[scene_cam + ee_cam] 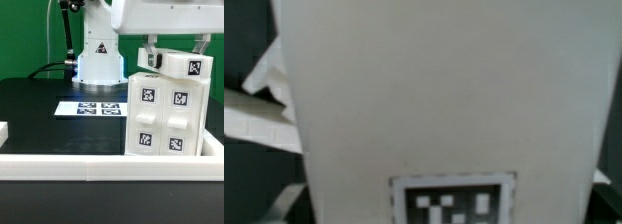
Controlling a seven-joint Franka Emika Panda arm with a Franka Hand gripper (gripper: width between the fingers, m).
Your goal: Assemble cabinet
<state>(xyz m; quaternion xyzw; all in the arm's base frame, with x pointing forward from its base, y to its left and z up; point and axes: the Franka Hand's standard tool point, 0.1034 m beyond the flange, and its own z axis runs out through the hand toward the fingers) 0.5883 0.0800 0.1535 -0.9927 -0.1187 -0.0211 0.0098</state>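
Right now, nearest the exterior cam, a raised white rim [100, 163] borders the black table w/ the big white plastic cabinet box [166, 115] standing upright just behind it, four square black-and-white tags on its near face. On top sits a smaller white tagged panel piece [186, 65], tilted, not flush. The two-finger gripper [172, 48] is down around that piece, jaws closed on it, the pads gripping it. Wrist cam shows mostly one pale panel face [438, 100] w/ a tag at the edge, so alignment is hard to read. Further back lie the flat marker board [92, 107] and the white robot base [100, 58]

Risks, as I judge: panel is skewed, so pushing down could jam it or tip the box toward the rim; a loose hold lets the piece slide off the top; releasing early leaves it unseated
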